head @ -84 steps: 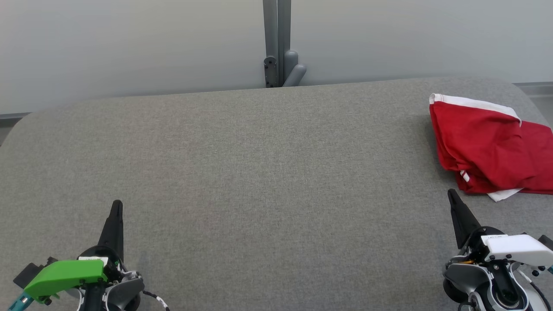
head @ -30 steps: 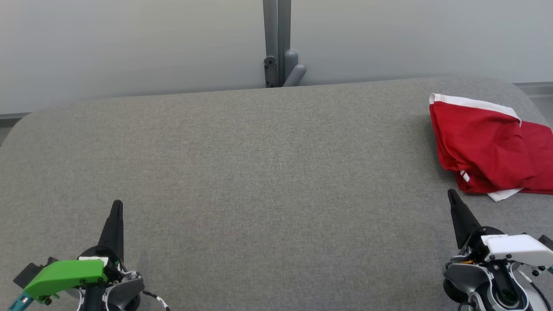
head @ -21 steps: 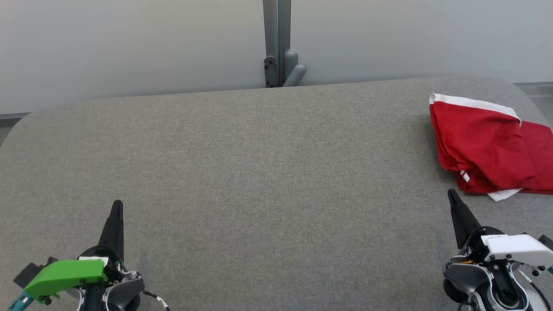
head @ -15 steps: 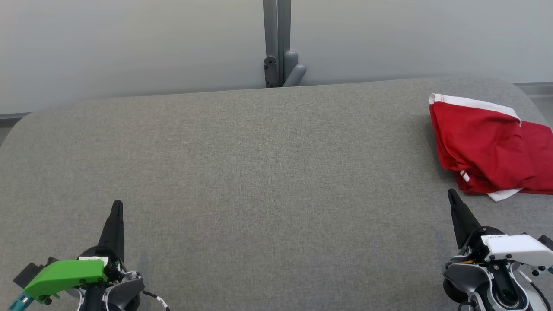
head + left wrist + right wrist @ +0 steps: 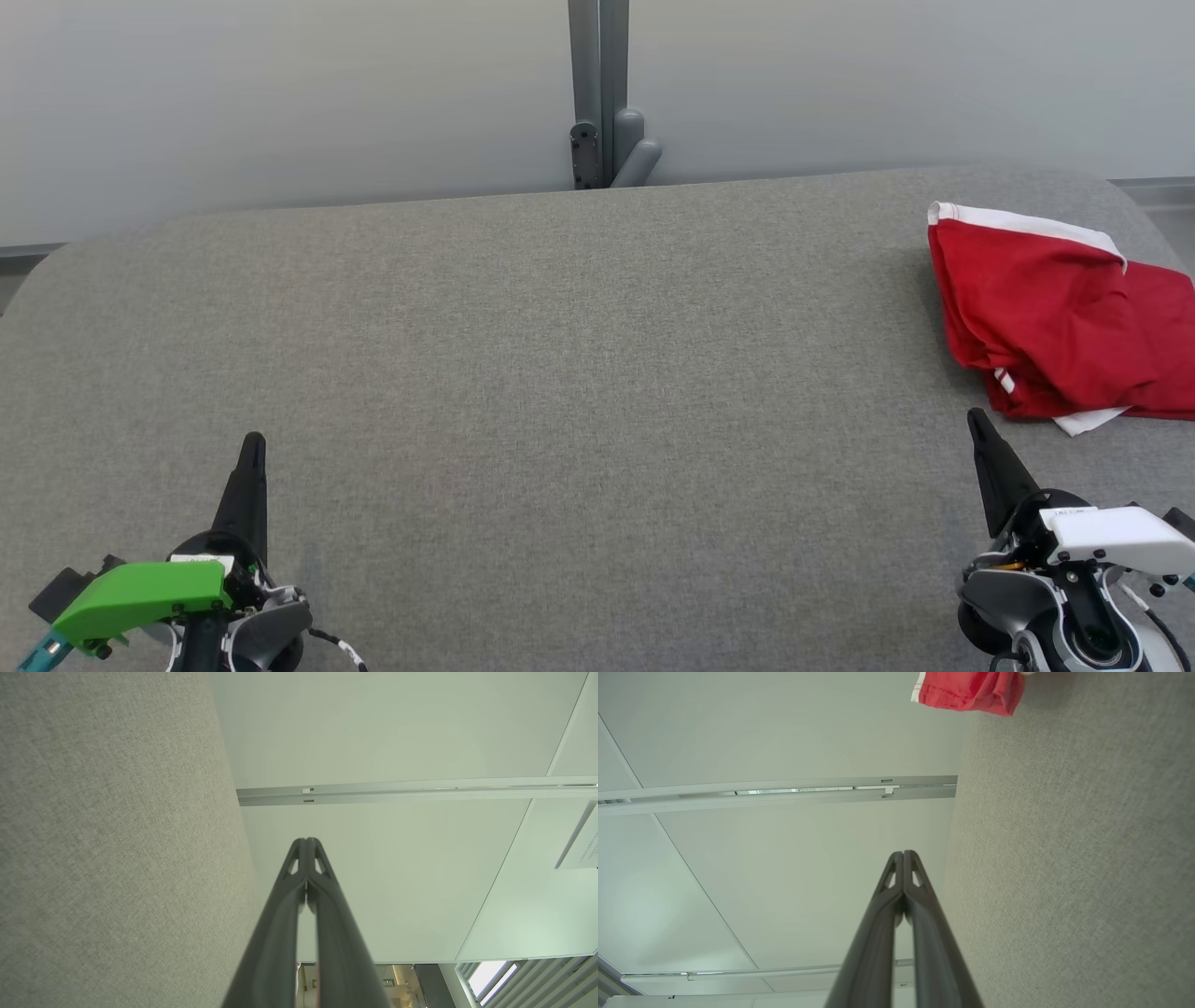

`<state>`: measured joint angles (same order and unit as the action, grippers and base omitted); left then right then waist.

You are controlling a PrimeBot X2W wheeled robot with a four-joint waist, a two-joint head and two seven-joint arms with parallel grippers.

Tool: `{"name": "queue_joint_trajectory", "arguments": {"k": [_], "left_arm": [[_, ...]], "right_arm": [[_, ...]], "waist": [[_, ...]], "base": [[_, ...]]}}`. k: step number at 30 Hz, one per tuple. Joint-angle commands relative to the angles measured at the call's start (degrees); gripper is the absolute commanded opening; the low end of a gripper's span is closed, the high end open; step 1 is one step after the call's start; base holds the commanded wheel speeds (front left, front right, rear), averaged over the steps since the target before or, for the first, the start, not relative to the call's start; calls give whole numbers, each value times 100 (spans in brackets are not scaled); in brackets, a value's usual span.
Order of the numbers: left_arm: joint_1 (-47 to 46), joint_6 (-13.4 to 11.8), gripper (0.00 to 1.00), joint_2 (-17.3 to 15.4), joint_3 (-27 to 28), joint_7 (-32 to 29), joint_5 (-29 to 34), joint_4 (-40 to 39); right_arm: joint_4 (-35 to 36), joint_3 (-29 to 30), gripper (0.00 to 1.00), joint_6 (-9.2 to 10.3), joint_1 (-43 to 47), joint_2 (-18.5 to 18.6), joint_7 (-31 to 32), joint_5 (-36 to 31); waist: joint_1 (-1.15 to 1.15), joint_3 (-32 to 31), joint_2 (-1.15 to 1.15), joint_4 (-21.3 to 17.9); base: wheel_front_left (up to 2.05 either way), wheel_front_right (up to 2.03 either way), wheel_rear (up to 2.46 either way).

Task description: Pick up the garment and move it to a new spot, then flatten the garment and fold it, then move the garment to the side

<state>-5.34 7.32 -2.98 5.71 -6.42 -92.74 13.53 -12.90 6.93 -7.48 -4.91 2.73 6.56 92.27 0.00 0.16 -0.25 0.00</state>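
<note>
A red garment [image 5: 1055,317] with white trim lies loosely folded at the far right of the grey fabric table [image 5: 560,373], running off the head view's right edge. Its hem [image 5: 966,693] shows at the top of the right wrist view. My right gripper [image 5: 976,420] rests at the lower right, shut and empty, its tip just short of the garment's near edge. My left gripper [image 5: 252,441] rests at the lower left, shut and empty, far from the garment. In both wrist views the fingertips [image 5: 306,841] [image 5: 903,853] touch each other.
A grey metal post with a bracket [image 5: 602,140] stands behind the table's far edge against a pale wall [image 5: 280,93]. The table's corners are rounded. The wide middle and left of the grey surface hold no objects.
</note>
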Motion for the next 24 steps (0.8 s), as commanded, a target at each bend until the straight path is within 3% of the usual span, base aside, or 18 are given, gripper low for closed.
{"name": "queue_joint_trajectory", "arguments": {"k": [1,24], "left_arm": [[-87,31,0,-6,30,-3,24,-1],[-88,31,0,-1,36,-8,32,-1]], "right_arm": [[20,11,0,-2,-21,28,27,46],[20,12,0,-2,-21,29,27,45]], "waist": [[0,0,25,0],[0,0,25,0]], "base": [[0,0,0],[0,0,0]]}}
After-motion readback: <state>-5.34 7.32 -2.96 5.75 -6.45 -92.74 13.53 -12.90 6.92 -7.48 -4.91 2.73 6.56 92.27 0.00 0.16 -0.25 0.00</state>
